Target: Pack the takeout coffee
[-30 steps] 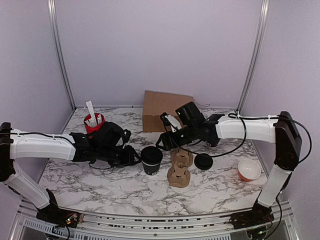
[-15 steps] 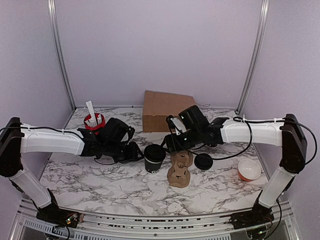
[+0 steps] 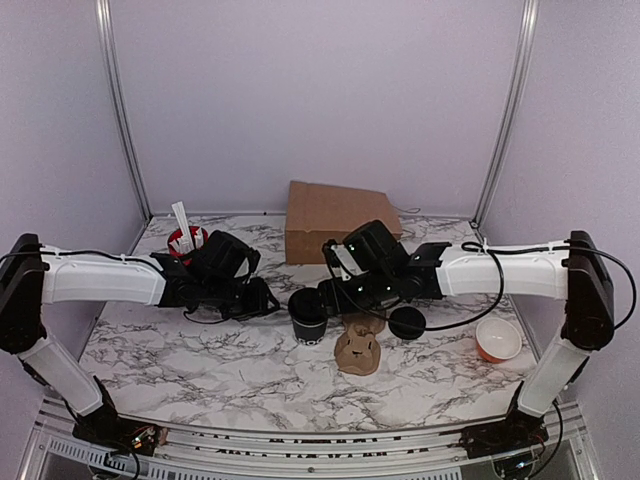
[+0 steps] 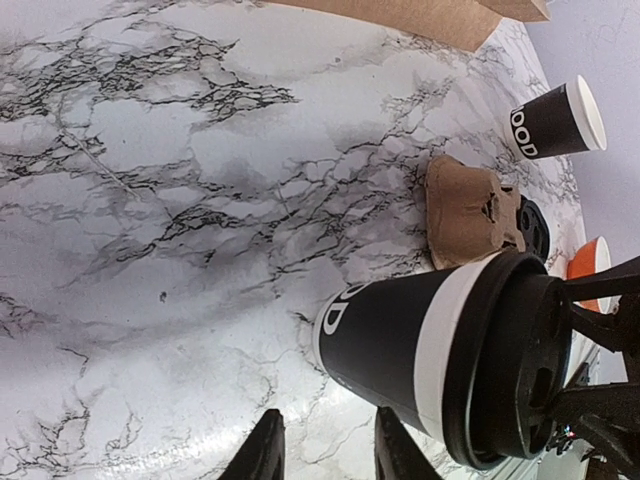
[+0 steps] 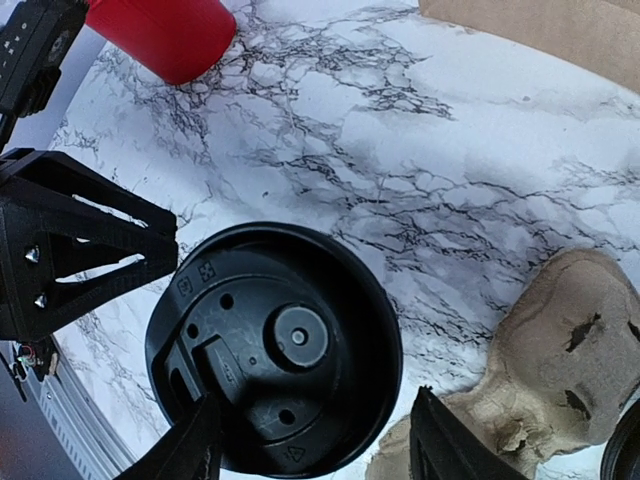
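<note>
Takeout coffee between spread fingers of right hand; left hand unclenched, just beside.

Black takeout coffee, grey-veined white table, red cup.

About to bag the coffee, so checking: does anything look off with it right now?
The lid on the takeout coffee looks seated: the white band under it in the left wrist view is the cup's own. Nothing looks spilled.

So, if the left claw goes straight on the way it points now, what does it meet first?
Most likely the lidded cup, low on its side; it stands just ahead of the left claw, slightly off to one side.
</note>
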Controlling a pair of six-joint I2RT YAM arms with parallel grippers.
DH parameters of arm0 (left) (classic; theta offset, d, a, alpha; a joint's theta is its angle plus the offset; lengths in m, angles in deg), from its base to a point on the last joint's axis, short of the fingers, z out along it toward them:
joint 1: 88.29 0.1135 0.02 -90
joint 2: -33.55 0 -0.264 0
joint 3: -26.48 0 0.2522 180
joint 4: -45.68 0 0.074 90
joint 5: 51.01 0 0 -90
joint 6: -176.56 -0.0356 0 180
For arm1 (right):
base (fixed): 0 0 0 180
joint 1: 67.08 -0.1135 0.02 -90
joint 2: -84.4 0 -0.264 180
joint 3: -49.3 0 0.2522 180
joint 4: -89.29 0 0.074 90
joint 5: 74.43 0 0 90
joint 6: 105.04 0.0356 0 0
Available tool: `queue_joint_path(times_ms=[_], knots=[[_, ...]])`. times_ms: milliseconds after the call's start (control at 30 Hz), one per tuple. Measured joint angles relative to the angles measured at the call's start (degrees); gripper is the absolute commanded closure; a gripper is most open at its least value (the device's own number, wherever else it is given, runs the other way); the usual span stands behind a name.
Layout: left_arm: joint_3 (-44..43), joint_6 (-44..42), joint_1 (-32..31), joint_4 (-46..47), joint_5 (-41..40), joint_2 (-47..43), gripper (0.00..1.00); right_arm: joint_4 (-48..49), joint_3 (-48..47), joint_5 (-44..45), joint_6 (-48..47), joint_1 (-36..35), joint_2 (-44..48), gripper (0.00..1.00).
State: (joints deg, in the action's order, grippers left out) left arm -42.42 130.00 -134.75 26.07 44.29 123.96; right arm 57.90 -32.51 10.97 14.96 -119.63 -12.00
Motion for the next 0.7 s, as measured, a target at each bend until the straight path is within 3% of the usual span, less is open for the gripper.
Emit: queue_joint_path(times_ms=[400, 700], knots=[[3.3, 3.7, 0.3, 1.1, 3.5, -7.5, 0.68, -2.0, -4.4, 1.0, -4.5, 2.4, -0.2, 0.4], [3.0, 5.4, -1.4, 3.0, 5.0, -4.7, 0.69, -2.9, -5.0, 0.0, -6.4, 2.9, -1.4, 0.46]])
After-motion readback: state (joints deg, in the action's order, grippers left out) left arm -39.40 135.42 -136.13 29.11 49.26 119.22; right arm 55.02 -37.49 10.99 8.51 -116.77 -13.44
